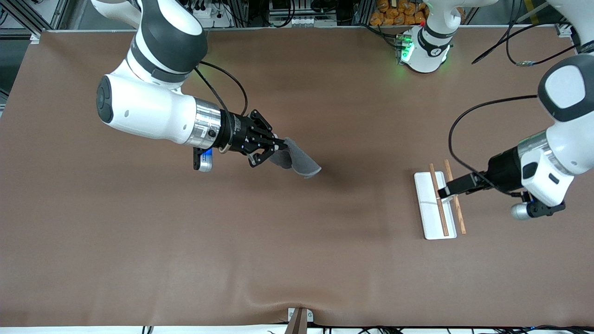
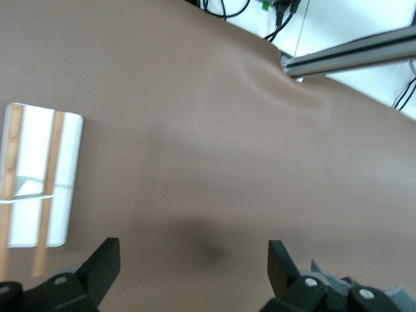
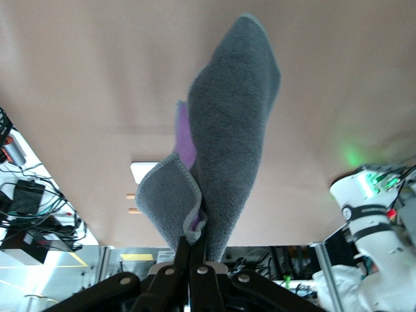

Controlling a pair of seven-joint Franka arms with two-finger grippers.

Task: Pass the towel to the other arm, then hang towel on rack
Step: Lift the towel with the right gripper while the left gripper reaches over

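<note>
The dark grey towel (image 1: pixel 299 160) hangs folded in the air over the brown table, toward the right arm's end. My right gripper (image 1: pixel 280 147) is shut on one edge of it. In the right wrist view the towel (image 3: pixel 227 130) droops away from the right gripper (image 3: pixel 198 244), with a purple lining showing in the fold. The rack (image 1: pixel 424 185) stands toward the left arm's end: a white base with two thin wooden rods (image 1: pixel 438 199). My left gripper (image 1: pixel 444 193) hovers over the rack. In the left wrist view it (image 2: pixel 192 266) is open and holds nothing, with the rack (image 2: pixel 71 169) beside it.
A brown cover (image 1: pixel 297 241) spans the table, with a wrinkle beside a metal bracket (image 1: pixel 297 320) at the edge nearest the front camera. The left arm's base (image 1: pixel 424 48) and loose cables (image 1: pixel 519 62) sit along the edge where the robots stand.
</note>
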